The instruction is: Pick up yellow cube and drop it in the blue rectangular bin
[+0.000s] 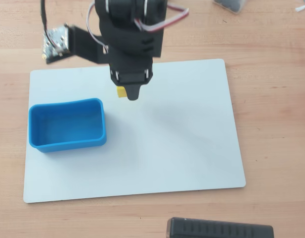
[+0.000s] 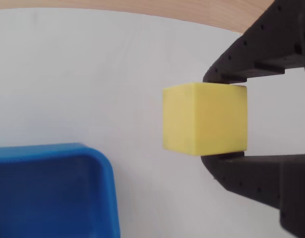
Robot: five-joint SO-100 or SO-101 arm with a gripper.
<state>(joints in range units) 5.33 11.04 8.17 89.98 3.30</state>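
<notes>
The yellow cube (image 2: 204, 118) sits clamped between my two black fingers in the wrist view, held above the white board. In the overhead view only a sliver of the cube (image 1: 122, 92) shows beside my gripper (image 1: 130, 93), near the board's far edge. The blue rectangular bin (image 1: 67, 124) stands empty on the left part of the board, a short way left of and nearer than the gripper. Its corner shows at the lower left of the wrist view (image 2: 53, 193), apart from the cube.
A white board (image 1: 182, 139) lies on the wooden table (image 1: 271, 99). A black bar (image 1: 219, 229) lies at the near edge. A small circuit board with a camera (image 1: 55, 42) sticks out left of the arm. A dark object (image 1: 231, 4) sits at the far right.
</notes>
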